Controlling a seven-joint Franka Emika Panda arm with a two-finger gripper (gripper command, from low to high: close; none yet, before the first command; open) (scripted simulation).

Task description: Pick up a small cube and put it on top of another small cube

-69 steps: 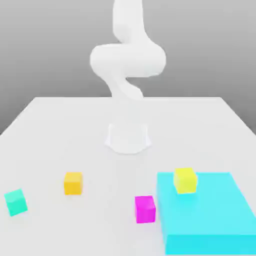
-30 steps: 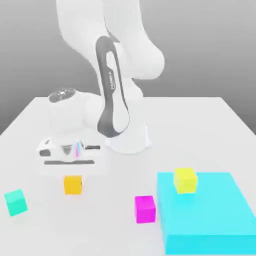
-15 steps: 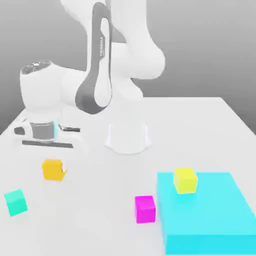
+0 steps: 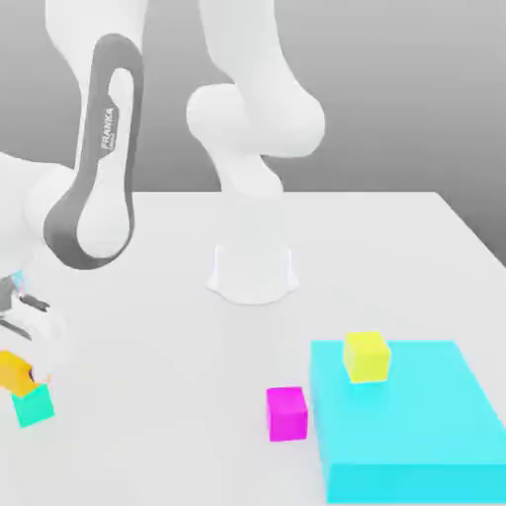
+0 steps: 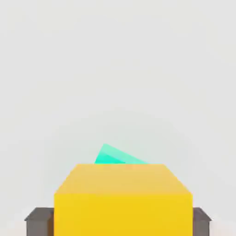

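Two small cubes now meet: your orange cube (image 4: 14, 370) sits on the teal cube (image 4: 36, 405), moved from the table. Your claw (image 4: 25, 346) has just spread, so stacking looks done.

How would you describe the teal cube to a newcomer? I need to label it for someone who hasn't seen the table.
Start at the white table and go to its near corner on the exterior view's left. The small teal-green cube sits there, just under the orange cube. It is far smaller and greener than the flat cyan block.
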